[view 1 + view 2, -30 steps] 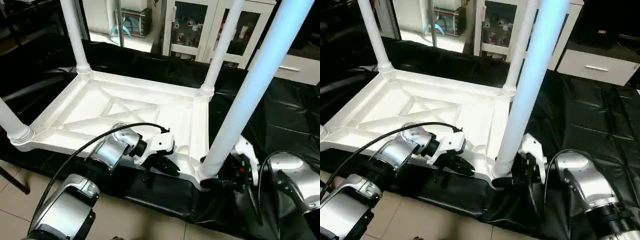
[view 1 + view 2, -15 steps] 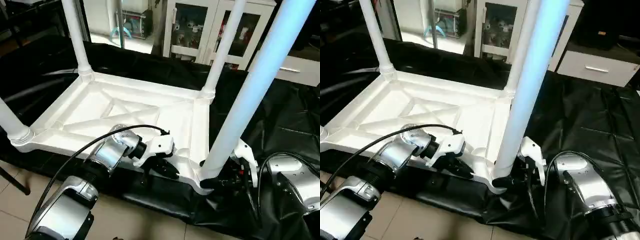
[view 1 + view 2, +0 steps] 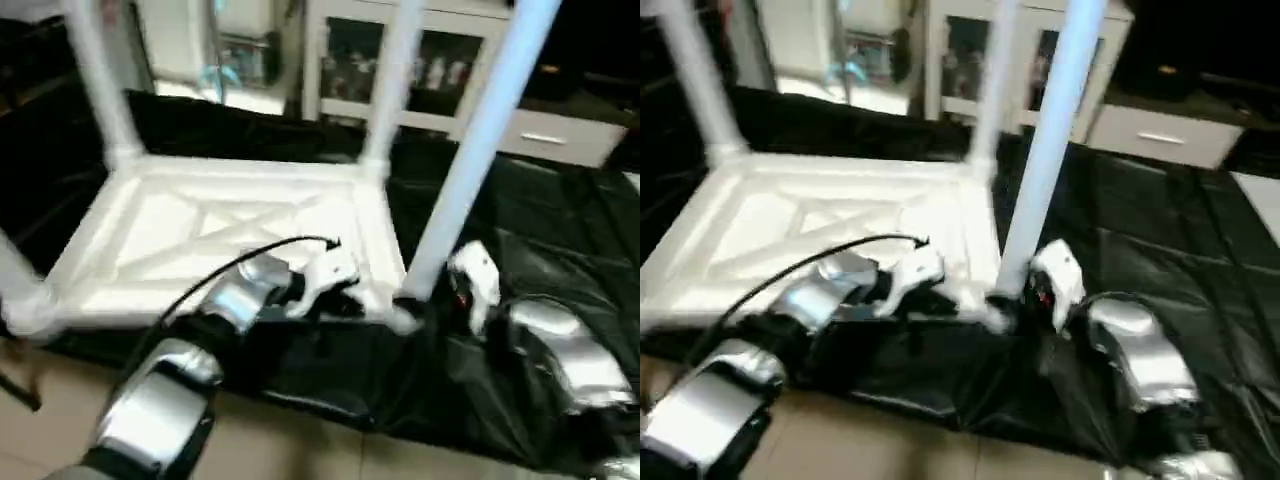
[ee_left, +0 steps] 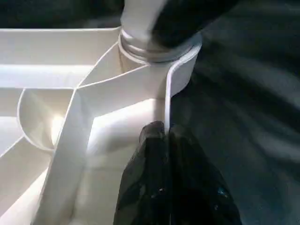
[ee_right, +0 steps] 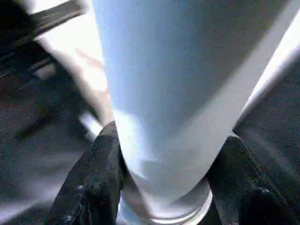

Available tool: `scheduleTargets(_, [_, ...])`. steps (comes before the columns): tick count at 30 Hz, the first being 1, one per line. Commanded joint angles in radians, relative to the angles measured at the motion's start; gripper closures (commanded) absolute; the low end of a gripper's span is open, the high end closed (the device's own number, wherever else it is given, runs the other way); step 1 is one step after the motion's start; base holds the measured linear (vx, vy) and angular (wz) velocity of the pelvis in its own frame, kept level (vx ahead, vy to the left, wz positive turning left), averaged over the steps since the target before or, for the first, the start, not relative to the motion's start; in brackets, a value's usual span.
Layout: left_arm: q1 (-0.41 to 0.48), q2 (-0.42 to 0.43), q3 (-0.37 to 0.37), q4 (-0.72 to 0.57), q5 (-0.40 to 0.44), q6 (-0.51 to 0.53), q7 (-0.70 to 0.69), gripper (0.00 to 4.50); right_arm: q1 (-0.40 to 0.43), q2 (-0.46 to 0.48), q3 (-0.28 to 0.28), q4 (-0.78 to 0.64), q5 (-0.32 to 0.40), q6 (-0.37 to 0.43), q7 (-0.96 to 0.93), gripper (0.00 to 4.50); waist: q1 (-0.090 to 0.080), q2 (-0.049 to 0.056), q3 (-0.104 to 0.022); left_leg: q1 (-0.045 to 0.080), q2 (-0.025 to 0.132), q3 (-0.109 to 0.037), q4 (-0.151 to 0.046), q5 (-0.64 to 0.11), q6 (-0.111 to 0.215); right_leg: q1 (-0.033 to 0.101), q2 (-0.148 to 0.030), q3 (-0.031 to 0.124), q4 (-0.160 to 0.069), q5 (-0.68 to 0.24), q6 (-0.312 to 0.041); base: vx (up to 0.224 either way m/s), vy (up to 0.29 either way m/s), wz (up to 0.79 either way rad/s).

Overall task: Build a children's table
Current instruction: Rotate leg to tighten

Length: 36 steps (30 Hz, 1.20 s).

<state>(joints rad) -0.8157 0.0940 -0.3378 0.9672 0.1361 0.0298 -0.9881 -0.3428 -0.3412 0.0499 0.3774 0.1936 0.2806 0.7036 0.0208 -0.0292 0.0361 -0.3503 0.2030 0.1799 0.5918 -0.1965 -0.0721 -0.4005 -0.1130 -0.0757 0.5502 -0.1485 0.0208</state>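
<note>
1. Lying upside down on a black plastic sheet (image 3: 560, 210), the white tabletop (image 3: 200, 240) shows its X-ribbed underside and serves as the landmark for everything else.
2. Four white legs stand upright in the tabletop's corner sockets: the near right leg (image 3: 470, 150) rises from the corner closest to the right arm, the far right leg (image 3: 390, 80) from the corner behind it, the far left leg (image 3: 95, 85) from the far left corner, and the near left leg (image 3: 18, 285) from the near left corner at the picture's edge.
3. At the tabletop's near edge, just left of the near right corner, the left gripper (image 4: 166, 136) has its two black fingers pressed together on the thin upright rim wall, one finger on each side of it.
4. At the near right corner, the right gripper (image 5: 161, 183) has its black fingers (image 5: 93, 178) set apart on either side of the near right leg's lower end, just above the socket ring; they sit close against the tube, though whether they press on it I cannot tell.
5. Beyond the tabletop's far edge, past the black sheet, stand a white cabinet with glass doors (image 3: 345, 60) and a white drawer unit (image 3: 555, 135).
6. Below the tabletop's near edge, the sheet hangs over onto a pale tiled floor (image 3: 300, 450).
</note>
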Motion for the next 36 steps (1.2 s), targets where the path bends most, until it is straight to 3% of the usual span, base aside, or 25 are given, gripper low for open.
scheduleTargets(1, [-0.045, -0.089, 0.03, 0.031, -0.021, 0.018, 0.141, 4.5, -0.008, 0.084, 0.03, 0.102, -0.054, 0.052, -0.175, 2.42, -0.025, 0.008, -0.037, 0.005, 0.016, -0.037, -0.095, -0.554, -0.02, 0.032, -0.03, -0.023, -0.108, -0.668, -0.059, 0.0, 0.0, 0.0])
scheduleTargets(3, [-0.075, -0.126, 0.064, 0.079, -0.026, 0.033, 0.246, 4.5, -0.043, 0.153, -0.01, 0.168, -0.081, 0.031, -0.353, 2.43, -0.042, 0.015, -0.037, -0.001, 0.021, -0.047, -0.102, -0.581, -0.025, 0.045, -0.033, -0.039, -0.107, -0.627, -0.064, -0.015, 0.024, -0.09])
scheduleTargets(4, [-0.092, -0.143, 0.076, 0.11, -0.017, 0.028, 0.309, 4.5, -0.065, 0.195, -0.029, 0.206, -0.094, 0.015, -0.453, 2.43, -0.053, 0.021, -0.036, 0.002, 0.025, -0.055, -0.108, -0.626, -0.029, 0.053, -0.031, -0.053, -0.113, -0.595, -0.062, 0.0, 0.0, 0.0])
scheduleTargets(5, [-0.095, -0.145, 0.076, 0.115, -0.015, 0.026, 0.318, 4.5, -0.07, 0.202, -0.032, 0.213, -0.095, 0.012, -0.469, 2.43, -0.066, 0.028, -0.03, 0.012, 0.031, -0.057, -0.115, -0.693, -0.027, 0.052, -0.029, -0.065, -0.115, -0.551, -0.073, 0.0, 0.0, 0.0])
scheduleTargets(6, [-0.104, -0.153, 0.081, 0.13, -0.01, 0.019, 0.357, 4.5, -0.089, 0.229, -0.039, 0.246, -0.097, -0.006, -0.513, 2.43, -0.068, 0.027, -0.032, 0.008, 0.033, -0.062, -0.118, -0.705, -0.029, 0.063, -0.032, -0.065, -0.108, -0.53, -0.075, 0.0, 0.0, 0.0])
scheduleTargets(7, [-0.111, -0.158, 0.086, 0.141, -0.008, 0.011, 0.389, 4.5, -0.104, 0.245, -0.037, 0.268, -0.098, -0.014, -0.524, 2.44, -0.07, 0.029, -0.026, 0.013, 0.033, -0.057, -0.122, -0.735, -0.024, 0.056, -0.032, -0.065, -0.109, -0.52, -0.083, 0.0, 0.0, 0.0])
scheduleTargets(8, [-0.115, -0.16, 0.089, 0.146, -0.007, 0.006, 0.406, 4.5, -0.111, 0.252, -0.036, 0.278, -0.099, -0.019, -0.528, 2.44, -0.076, 0.027, -0.023, 0.028, 0.029, -0.052, -0.115, -0.753, -0.018, 0.048, -0.033, -0.076, -0.122, -0.548, -0.081, 0.0, 0.0, 0.0])
scheduleTargets(9, [-0.123, -0.159, 0.088, 0.158, -0.002, -0.004, 0.413, 4.5, -0.134, 0.269, -0.037, 0.302, -0.108, -0.047, -0.541, 2.44, -0.079, 0.025, -0.022, 0.035, 0.025, -0.049, -0.108, -0.748, -0.016, 0.043, -0.037, -0.08, -0.129, -0.57, -0.078, 0.0, 0.0, 0.0])
scheduleTargets(10, [-0.125, -0.153, 0.082, 0.162, 0.004, -0.013, 0.408, 4.5, -0.147, 0.275, -0.039, 0.311, -0.112, -0.067, -0.543, 2.45, -0.085, 0.023, -0.023, 0.038, 0.016, -0.047, -0.096, -0.715, -0.01, 0.04, -0.046, -0.087, -0.141, -0.622, -0.064, 0.0, 0.0, 0.0])
scheduleTargets(12, [-0.127, -0.148, 0.08, 0.17, 0.012, -0.02, 0.403, 4.5, -0.162, 0.279, -0.042, 0.319, -0.109, -0.096, -0.522, 2.45, -0.088, 0.025, -0.024, 0.027, 0.015, -0.05, -0.093, -0.672, -0.005, 0.048, -0.053, -0.092, -0.145, -0.654, -0.045, 0.0, 0.0, 0.0])
scheduleTargets(13, [-0.131, -0.145, 0.082, 0.181, 0.016, -0.026, 0.407, 4.5, -0.168, 0.281, -0.045, 0.32, -0.104, -0.115, -0.506, 2.45, -0.085, 0.029, -0.023, 0.021, 0.018, -0.052, -0.097, -0.661, -0.008, 0.052, -0.055, -0.089, -0.142, -0.642, -0.046, 0.0, 0.0, 0.0])
scheduleTargets(15, [-0.135, -0.143, 0.085, 0.196, 0.02, -0.032, 0.414, 4.5, -0.174, 0.279, -0.044, 0.322, -0.107, -0.145, -0.488, 2.46, -0.085, 0.023, -0.026, 0.017, 0.018, -0.051, -0.099, -0.642, -0.007, 0.054, -0.056, -0.085, -0.136, -0.61, -0.059, 0.0, 0.0, 0.0])
scheduleTargets(16, [-0.137, -0.142, 0.084, 0.201, 0.021, -0.034, 0.416, 4.5, -0.176, 0.276, -0.04, 0.325, -0.112, -0.158, -0.485, 2.46, -0.082, 0.024, -0.026, 0.019, 0.017, -0.049, -0.098, -0.621, -0.005, 0.05, -0.06, -0.082, -0.136, -0.605, -0.07, 0.0, 0.0, 0.0])
scheduleTargets(20, [-0.134, -0.133, 0.08, 0.216, 0.024, -0.052, 0.411, 4.5, -0.161, 0.256, -0.041, 0.275, -0.076, -0.2, -0.385, 2.46, -0.076, 0.02, -0.031, 0.007, 0.019, -0.045, -0.1, -0.567, 0.005, 0.051, -0.062, -0.067, -0.122, -0.547, -0.11, 0.0, 0.0, 0.0])
scheduleTargets(21, [-0.131, -0.13, 0.077, 0.216, 0.025, -0.057, 0.405, 4.5, -0.15, 0.247, -0.043, 0.239, -0.056, -0.194, -0.344, 2.11, -0.074, 0.018, -0.031, 0.005, 0.019, -0.045, -0.101, -0.556, 0.01, 0.052, -0.06, -0.064, -0.119, -0.534, -0.116, 0.0, 0.0, 0.0])
scheduleTargets(22, [-0.13, -0.126, 0.075, 0.22, 0.029, -0.067, 0.396, 4.5, -0.14, 0.238, -0.046, 0.209, -0.041, -0.191, -0.311, 1.78, -0.064, 0.011, -0.035, 0.003, 0.019, -0.037, -0.099, -0.51, 0.025, 0.048, -0.059, -0.049, -0.111, -0.497, -0.144, 0.0, 0.0, 0.0])
scheduleTargets(26, [-0.123, -0.115, 0.067, 0.226, 0.04, -0.097, 0.363, 4.5, -0.101, 0.196, -0.06, 0.107, -0.007, -0.17, -0.265, 1.5, -0.053, 0.004, -0.038, -0.018, 0.016, -0.031, -0.1, -0.421, 0.057, 0.053, -0.054, -0.028, -0.094, -0.48, -0.155, 0.0, 0.0, 0.0])
scheduleTargets(28, [-0.12, -0.112, 0.065, 0.227, 0.042, -0.107, 0.354, 4.5, -0.087, 0.183, -0.064, 0.077, 0.0, -0.162, -0.255, 1.3, -0.047, -0.002, -0.045, -0.023, 0.017, -0.026, -0.096, -0.355, 0.069, 0.05, -0.053, -0.013, -0.078, -0.403, -0.182, 0.0, 0.0, 0.0])
scheduleTargets(29, [-0.117, -0.108, 0.06, 0.228, 0.045, -0.124, 0.336, 4.5, -0.054, 0.153, -0.073, 0.01, 0.01, -0.144, -0.246, 1.27, -0.037, -0.004, -0.046, -0.024, 0.015, -0.02, -0.093, -0.309, 0.083, 0.051, -0.051, -0.006, -0.074, -0.375, -0.186, 0.0, 0.0, 0.0])
scheduleTargets(30, [-0.116, -0.107, 0.055, 0.229, 0.048, -0.147, 0.318, 4.5, -0.031, 0.134, -0.076, -0.032, 0.009, -0.131, -0.245, 1.18, -0.031, 0.0, -0.047, -0.017, 0.016, -0.016, -0.09, -0.293, 0.092, 0.045, -0.052, -0.002, -0.073, -0.358, -0.195, 0.0, 0.0, 0.0])
scheduleTargets(31, [-0.116, -0.106, 0.051, 0.229, 0.049, -0.163, 0.306, 4.5, -0.016, 0.122, -0.079, -0.059, 0.008, -0.121, -0.245, 1.06, -0.018, -0.008, -0.047, -0.016, 0.017, -0.008, -0.085, -0.252, 0.113, 0.039, -0.048, 0.005, -0.066, -0.325, -0.208, 0.0, 0.0, 0.0])
scheduleTargets(33, [-0.115, -0.109, 0.052, 0.23, 0.048, -0.182, 0.302, 4.5, 0.024, 0.093, -0.084, -0.122, -0.009, -0.104, -0.251, 0.89, -0.011, -0.009, -0.052, -0.014, 0.016, -0.004, -0.081, -0.23, 0.12, 0.039, -0.046, 0.011, -0.061, -0.321, -0.208, 0.0, 0.0, 0.0])
scheduleTargets(34, [-0.115, -0.111, 0.051, 0.23, 0.048, -0.194, 0.298, 4.5, 0.039, 0.084, -0.086, -0.143, -0.013, -0.098, -0.251, 0.83, 0.0, -0.01, -0.051, -0.014, 0.015, 0.002, -0.077, -0.191, 0.137, 0.032, -0.041, 0.017, -0.054, -0.278, -0.224, 0.0, 0.0, 0.0])
scheduleTargets(35, [-0.116, -0.117, 0.045, 0.229, 0.051, -0.239, 0.288, 4.5, 0.085, 0.057, -0.095, -0.205, -0.016, -0.078, -0.244, 0.83, 0.001, -0.003, -0.049, -0.016, 0.014, 0.002, -0.076, -0.189, 0.138, 0.032, -0.04, 0.018, -0.054, -0.282, -0.223, 0.0, 0.0, 0.0])
scheduleTargets(36, [-0.116, -0.123, 0.041, 0.227, 0.051, -0.278, 0.272, 4.5, 0.118, 0.041, -0.102, -0.247, -0.004, -0.057, -0.228, 0.83, 0.008, -0.008, -0.052, -0.019, 0.016, 0.001, -0.075, -0.174, 0.143, 0.039, -0.04, 0.019, -0.051, -0.278, -0.208, 0.0, 0.0, 0.0])
